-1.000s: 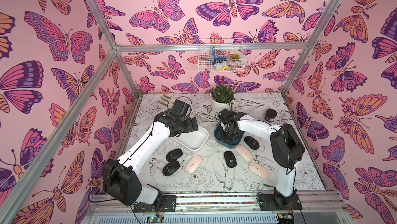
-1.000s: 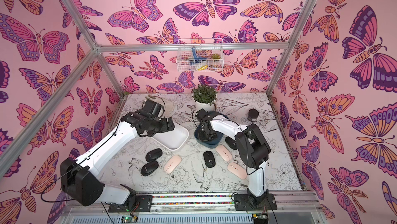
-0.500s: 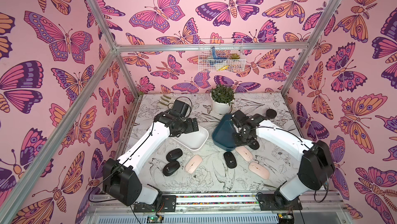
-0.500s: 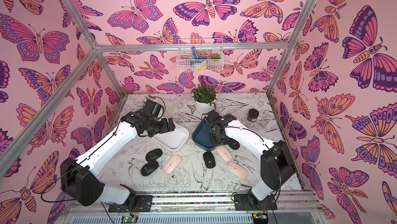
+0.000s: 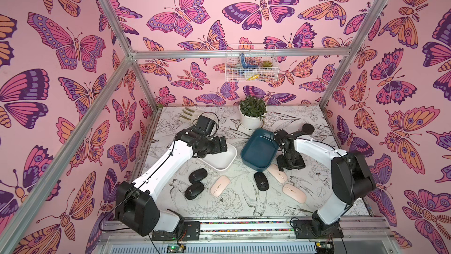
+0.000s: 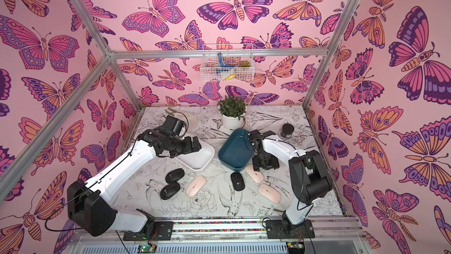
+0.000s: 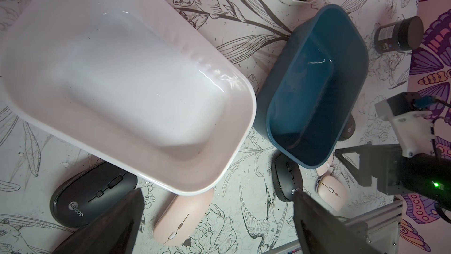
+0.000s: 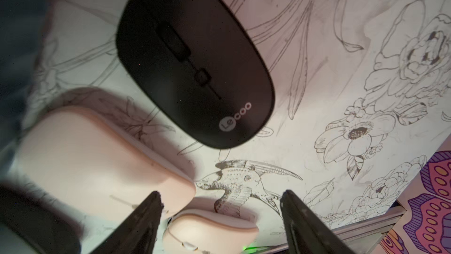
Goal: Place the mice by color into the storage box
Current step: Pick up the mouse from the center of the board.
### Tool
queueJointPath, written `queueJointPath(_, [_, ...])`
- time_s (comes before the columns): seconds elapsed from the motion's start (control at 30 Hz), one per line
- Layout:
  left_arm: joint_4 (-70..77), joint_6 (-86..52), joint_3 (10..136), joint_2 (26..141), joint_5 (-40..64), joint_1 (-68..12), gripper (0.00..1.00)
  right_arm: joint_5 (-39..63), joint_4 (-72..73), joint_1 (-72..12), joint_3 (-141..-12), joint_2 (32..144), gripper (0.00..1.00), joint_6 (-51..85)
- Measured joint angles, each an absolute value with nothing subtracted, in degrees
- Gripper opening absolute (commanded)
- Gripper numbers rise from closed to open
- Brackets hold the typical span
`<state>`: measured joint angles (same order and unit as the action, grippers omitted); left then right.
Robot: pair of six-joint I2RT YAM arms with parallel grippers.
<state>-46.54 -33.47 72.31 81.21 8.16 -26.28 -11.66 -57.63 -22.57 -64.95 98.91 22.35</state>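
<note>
**Mice [image 5: 220, 185] lie outside the blue box [image 5: 258, 149]**

None is inside; all sit before or beside it. The left gripper [image 7: 217, 191], over the white box [image 5: 225, 160] alongside, gapes wide. The right gripper [image 8: 220, 191], fingers apart and empty, hovers above a black mouse [image 8: 195, 62] on the blue box's right.

Robot test cell, aluminium frame [image 5: 170, 55], butterfly-print walls [image 5: 244, 9]

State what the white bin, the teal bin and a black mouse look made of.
White bin: probably moulded plastic, glossy, with glints along its rounded wall. Teal bin: likely the same, with a bright streak inside. Black mouse: seemingly matte plastic, no glare.
</note>
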Motion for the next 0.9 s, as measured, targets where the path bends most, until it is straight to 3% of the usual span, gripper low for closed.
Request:
queueJointPath(0.5, [-46.5,-33.5,72.0,80.4,7.7,-26.3,1.00,-10.4,-50.9,-18.5,-69.0,107.0,0.77,14.0])
queueJointPath(0.9, [-46.5,-33.4,72.0,80.8,7.7,-26.3,1.00,-7.2,-47.4,-16.3,-68.2,106.0,0.50,13.0])
